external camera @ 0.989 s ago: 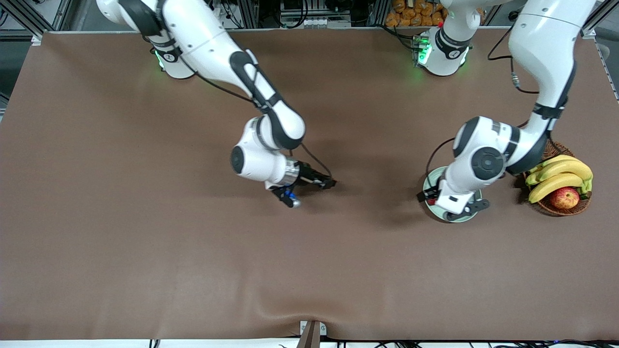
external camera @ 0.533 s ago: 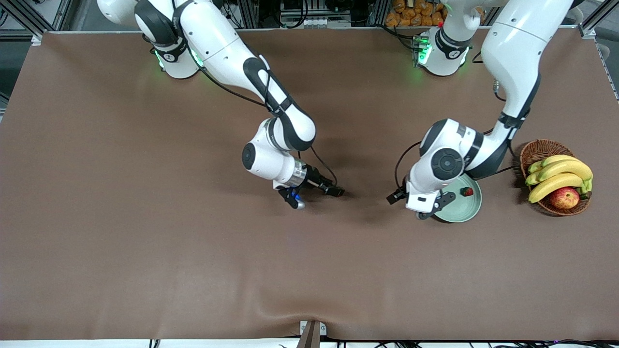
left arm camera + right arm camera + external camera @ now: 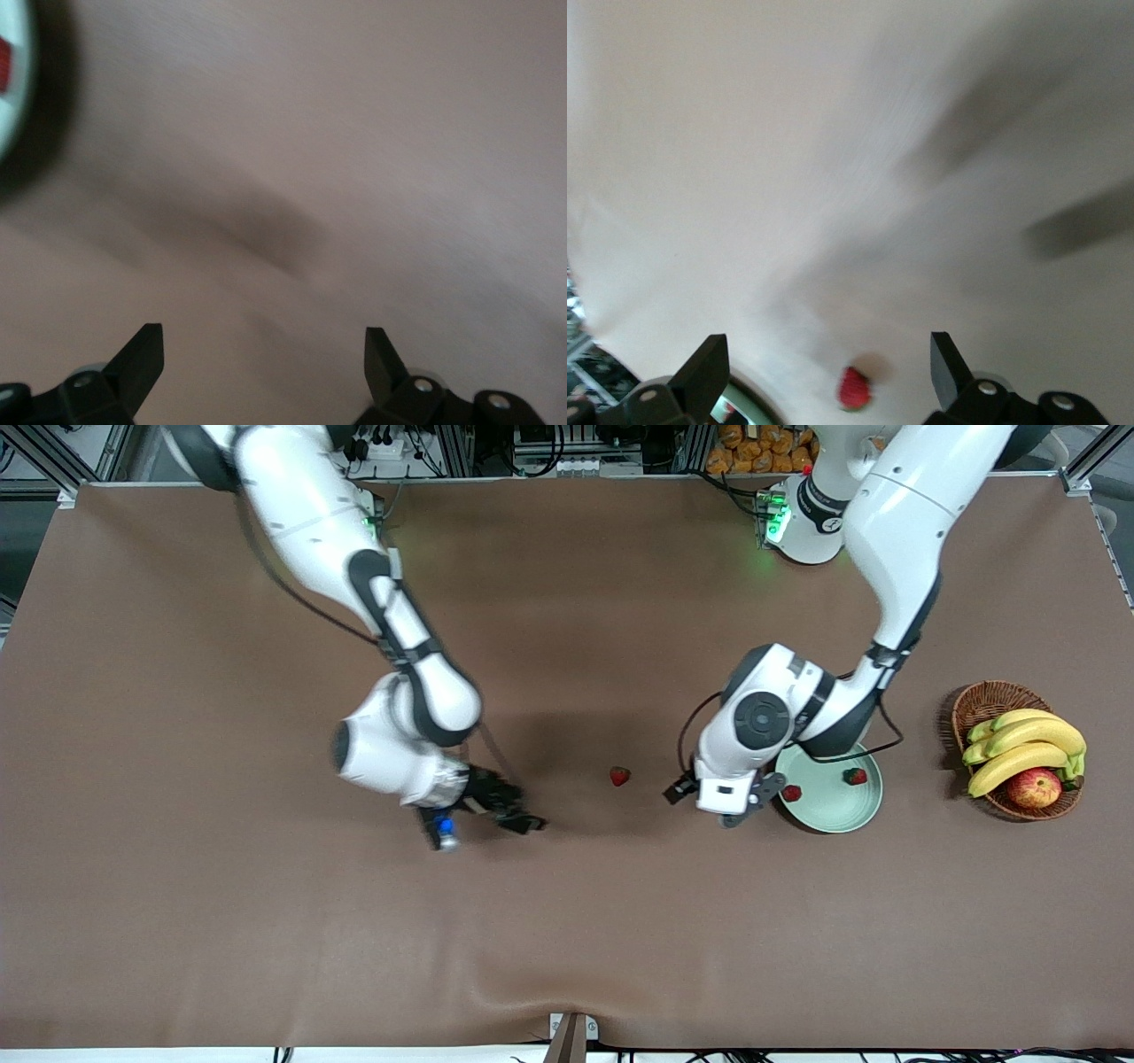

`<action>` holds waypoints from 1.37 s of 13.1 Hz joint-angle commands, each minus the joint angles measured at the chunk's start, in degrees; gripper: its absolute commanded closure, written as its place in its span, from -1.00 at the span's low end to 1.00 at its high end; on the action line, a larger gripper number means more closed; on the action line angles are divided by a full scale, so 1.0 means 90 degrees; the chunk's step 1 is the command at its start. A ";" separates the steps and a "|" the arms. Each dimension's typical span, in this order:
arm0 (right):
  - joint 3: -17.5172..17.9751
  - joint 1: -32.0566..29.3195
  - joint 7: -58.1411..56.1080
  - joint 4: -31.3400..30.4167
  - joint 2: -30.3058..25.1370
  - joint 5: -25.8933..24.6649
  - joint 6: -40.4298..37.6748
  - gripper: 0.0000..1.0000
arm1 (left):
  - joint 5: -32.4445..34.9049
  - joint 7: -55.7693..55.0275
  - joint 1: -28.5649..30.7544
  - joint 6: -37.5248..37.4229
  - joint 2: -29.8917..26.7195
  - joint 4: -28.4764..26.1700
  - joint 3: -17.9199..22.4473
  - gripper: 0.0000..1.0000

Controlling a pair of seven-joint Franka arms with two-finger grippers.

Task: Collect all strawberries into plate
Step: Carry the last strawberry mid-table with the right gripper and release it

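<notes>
Both claws wide open, empty: left claw (image 3: 709,802) beside plate (image 3: 842,815), right claw (image 3: 518,815) over worktop (image 3: 266,912). Lone strawberry (image 3: 619,776) liable to roll if nudged.

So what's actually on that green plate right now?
Two strawberries lie on the plate. The left arm hangs over its edge and hides part of it, so more could sit there. A third strawberry is still on the table.

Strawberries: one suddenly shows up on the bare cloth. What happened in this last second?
The right gripper opened, left a strawberry on the cloth and drew back toward its own end of the table. The left gripper, open, swung off the plate toward that berry, uncovering two strawberries on it. The plate and the fruit basket stayed put.
</notes>
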 commanded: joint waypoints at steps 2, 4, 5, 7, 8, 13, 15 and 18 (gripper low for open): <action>0.0140 -0.1519 -0.0084 -0.0329 -0.1151 -0.2627 -0.2395 -1.00 | -0.0072 -0.0054 -0.0518 0.0250 0.0470 0.0609 0.0029 -1.00; 0.0150 -0.1981 -0.0103 0.0335 -0.1298 -0.4123 -0.3657 -1.00 | -0.0024 0.0043 -0.0724 0.0689 0.0626 0.0609 0.0048 -1.00; 0.0169 -0.2127 -0.0113 0.0589 -0.1405 -0.4623 -0.4049 -1.00 | 0.0015 0.0073 -0.0783 0.0865 0.0714 0.0609 0.0058 -1.00; 0.0247 -0.2401 -0.0288 0.0758 -0.1794 -0.5230 -0.4490 -1.00 | 0.0258 0.0083 -0.0880 0.1091 0.0754 0.0609 0.0077 -0.91; 0.0335 -0.2528 -0.0473 0.0758 -0.2029 -0.5591 -0.4521 -1.00 | 0.0366 0.0083 -0.0881 0.1091 0.0831 0.0609 0.0077 -0.86; 0.1779 -0.4186 -0.1441 0.1069 -0.2724 -0.7010 -0.5436 -1.00 | 0.0533 0.0092 -0.0959 0.1101 0.1115 0.0609 0.0077 -0.41; 0.1771 -0.4345 -0.1567 0.1313 -0.2928 -0.7040 -0.5906 -1.00 | 0.0533 0.0092 -0.1027 0.1091 0.1164 0.0609 0.0077 -0.21; 0.1587 -0.4541 -0.2337 0.1441 -0.3241 -0.7108 -0.6337 -1.00 | 0.0524 0.0083 -0.1027 0.1101 0.1164 0.0609 0.0077 0.21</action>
